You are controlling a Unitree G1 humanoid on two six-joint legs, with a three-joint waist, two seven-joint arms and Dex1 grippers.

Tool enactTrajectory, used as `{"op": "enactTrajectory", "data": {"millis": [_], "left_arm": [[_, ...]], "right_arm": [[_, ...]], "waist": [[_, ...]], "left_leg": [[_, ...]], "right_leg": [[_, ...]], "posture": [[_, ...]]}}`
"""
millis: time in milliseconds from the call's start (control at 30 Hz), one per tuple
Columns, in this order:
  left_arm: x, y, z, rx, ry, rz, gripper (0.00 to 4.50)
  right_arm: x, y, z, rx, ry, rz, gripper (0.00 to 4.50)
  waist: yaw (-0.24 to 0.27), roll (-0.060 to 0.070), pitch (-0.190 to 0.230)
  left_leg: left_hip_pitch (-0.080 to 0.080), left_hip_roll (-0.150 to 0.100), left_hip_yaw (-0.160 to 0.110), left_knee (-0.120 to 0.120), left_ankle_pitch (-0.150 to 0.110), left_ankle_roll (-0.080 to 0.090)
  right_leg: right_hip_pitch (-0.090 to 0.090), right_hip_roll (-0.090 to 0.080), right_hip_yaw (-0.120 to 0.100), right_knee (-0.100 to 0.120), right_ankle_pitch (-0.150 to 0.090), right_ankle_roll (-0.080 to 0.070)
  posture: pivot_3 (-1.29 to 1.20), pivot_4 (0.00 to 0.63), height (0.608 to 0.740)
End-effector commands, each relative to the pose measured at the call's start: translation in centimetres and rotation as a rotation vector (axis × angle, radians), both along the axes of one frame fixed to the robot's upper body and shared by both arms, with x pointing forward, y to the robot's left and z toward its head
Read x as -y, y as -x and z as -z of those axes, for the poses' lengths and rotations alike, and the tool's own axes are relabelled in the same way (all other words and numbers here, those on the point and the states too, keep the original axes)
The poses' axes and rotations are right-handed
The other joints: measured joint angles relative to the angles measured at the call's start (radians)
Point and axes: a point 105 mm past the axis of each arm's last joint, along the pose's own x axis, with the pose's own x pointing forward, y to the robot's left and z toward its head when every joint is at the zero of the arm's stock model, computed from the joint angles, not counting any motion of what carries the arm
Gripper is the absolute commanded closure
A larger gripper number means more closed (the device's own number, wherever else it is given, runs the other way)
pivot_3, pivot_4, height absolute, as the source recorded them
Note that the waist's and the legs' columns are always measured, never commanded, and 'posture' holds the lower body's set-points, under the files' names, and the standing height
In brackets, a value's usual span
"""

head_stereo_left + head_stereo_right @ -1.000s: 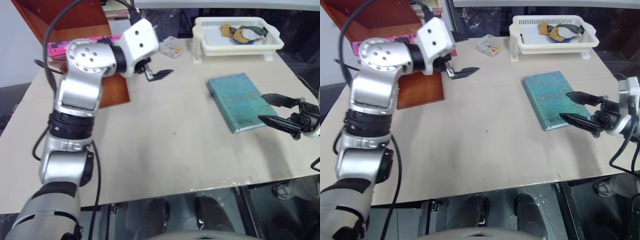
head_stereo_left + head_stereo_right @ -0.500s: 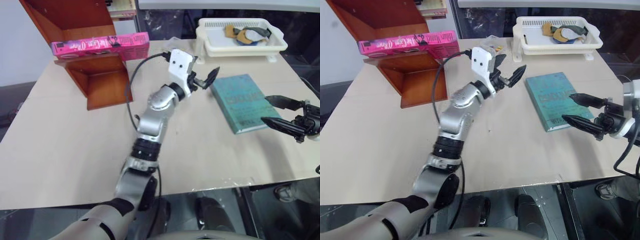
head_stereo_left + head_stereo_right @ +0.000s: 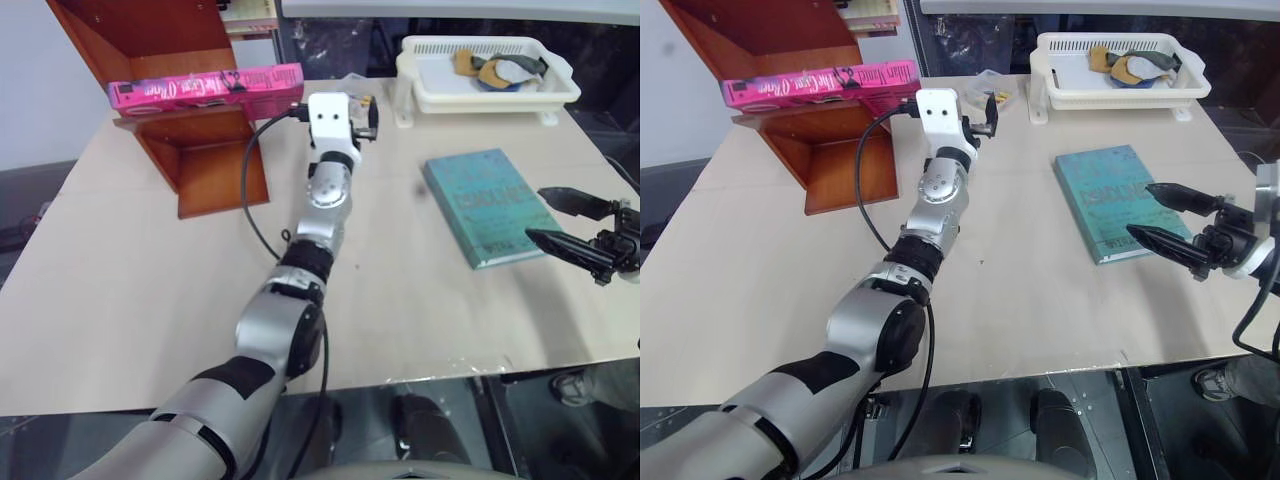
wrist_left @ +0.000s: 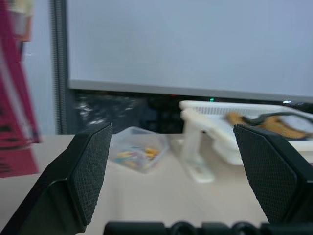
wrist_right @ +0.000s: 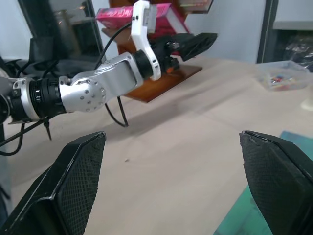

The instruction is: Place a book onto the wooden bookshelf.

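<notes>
The pink book [image 3: 205,88] lies flat on the middle board of the wooden bookshelf [image 3: 212,170] at the table's back left. Its spine faces me, and its right end sticks out past the side panel. My left gripper [image 3: 985,108] hovers just right of that end, open and empty, pointing towards the back of the table. In the left wrist view the book [image 4: 12,98] shows at the edge, outside the wide-apart fingers [image 4: 90,171]. My right gripper [image 3: 538,215] stands open and empty at the table's right side. The right wrist view looks across to the book [image 5: 164,13].
A thin teal book [image 3: 485,205] lies flat just left of my right gripper. A white basket tray [image 3: 410,62] with small items stands at the back right. A small clear box [image 4: 134,154] of bits sits between the tray and the shelf.
My left arm has swung away from the front of the shelf and stretched out forward, its open gripper now beside the book's right end. The right gripper has stayed put.
</notes>
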Motion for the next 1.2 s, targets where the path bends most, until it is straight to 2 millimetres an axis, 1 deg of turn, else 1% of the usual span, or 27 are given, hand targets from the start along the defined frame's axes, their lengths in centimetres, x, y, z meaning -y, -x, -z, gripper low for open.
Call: {"op": "enactTrajectory", "data": {"millis": [33, 167, 333, 500, 700, 767, 900, 967, 1100, 1200], "left_arm": [[-0.5, 0.1, -2.5, 0.079, 0.017, -0.030, 0.11], [-1.3, -0.2, -2.6, 0.075, 0.021, -0.067, 0.11], [-2.8, -0.4, -2.7, 0.069, 0.049, -0.114, 0.11], [-3.7, -0.4, -2.8, 0.077, 0.050, -0.146, 0.11], [-4.3, -0.3, -2.7, 0.083, 0.058, -0.169, 0.11], [-4.2, -0.3, -2.7, 0.083, 0.055, -0.163, 0.11], [-3.4, -0.4, -2.1, 0.052, 0.056, -0.116, 0.11], [-2.6, -0.5, -1.8, 0.027, 0.071, -0.052, 0.11], [-1.1, 0.1, -2.1, 0.053, 0.038, 0.070, 0.11], [-0.3, 0.6, -1.2, 0.041, 0.004, 0.148, 0.11]], "right_arm": [[-0.2, 0.7, -1.8, 0.076, -0.007, -0.022, 0.00], [-1.7, 1.2, -3.1, 0.104, -0.045, -0.108, 0.00], [-2.6, 1.3, -3.3, 0.100, -0.056, -0.165, 0.00], [-2.7, 0.8, -3.0, 0.084, -0.059, -0.181, 0.00], [-2.4, 0.5, -2.9, 0.070, -0.052, -0.184, 0.00], [-2.4, 0.4, -2.8, 0.070, -0.050, -0.184, 0.00], [-2.4, 0.4, -2.5, 0.066, -0.045, -0.181, 0.00], [-2.4, 0.4, -2.3, 0.065, -0.045, -0.176, 0.00], [-2.3, 0.4, -2.0, 0.061, -0.046, -0.166, 0.00], [-2.1, 0.4, -1.5, 0.049, -0.048, -0.147, 0.00]], "waist": [[0.000, 0.000, 0.000], [-0.003, 0.000, 0.000], [-0.001, 0.000, 0.000], [-0.001, 0.000, 0.000], [-0.003, 0.000, 0.000], [-0.004, 0.000, 0.000], [-0.003, 0.000, 0.000], [-0.002, 0.000, 0.000], [-0.001, 0.000, 0.000], [-0.001, 0.000, 0.000]], "left_leg": [[0.000, 0.000, 0.000, 0.000, 0.000, 0.000], [0.000, 0.000, 0.000, 0.000, 0.000, 0.000], [0.000, 0.000, -0.001, 0.000, 0.000, 0.000], [0.000, 0.000, 0.000, 0.000, 0.000, 0.000], [0.000, 0.000, 0.000, 0.000, 0.000, 0.000], [0.000, 0.000, 0.000, 0.000, 0.000, 0.000], [0.000, 0.000, 0.000, -0.001, 0.000, 0.000], [-0.001, 0.000, 0.000, -0.001, 0.000, 0.000], [-0.001, 0.000, 0.000, -0.001, 0.000, 0.000], [-0.001, 0.000, 0.000, -0.001, 0.000, -0.001]], "right_leg": [[0.000, 0.000, 0.000, 0.000, 0.000, 0.000], [0.000, 0.000, 0.001, 0.000, 0.000, 0.000], [0.000, 0.000, 0.000, 0.000, 0.000, 0.000], [0.000, 0.000, 0.000, 0.000, 0.000, 0.000], [0.000, 0.000, 0.000, 0.000, 0.000, 0.000], [-0.001, 0.000, 0.000, 0.000, 0.000, 0.000], [-0.001, 0.000, 0.000, 0.000, 0.000, 0.000], [-0.001, 0.000, 0.000, 0.000, 0.000, 0.000], [-0.001, 0.000, 0.000, 0.000, 0.000, 0.000], [-0.001, 0.000, 0.000, 0.000, 0.000, 0.000]], "posture": [[0.00, 0.150, 0.740], [0.00, 0.150, 0.740], [0.00, 0.150, 0.740], [0.00, 0.150, 0.740], [0.00, 0.150, 0.740], [0.00, 0.150, 0.740], [0.00, 0.150, 0.740], [0.00, 0.150, 0.740], [0.00, 0.150, 0.740], [0.00, 0.150, 0.740]]}}
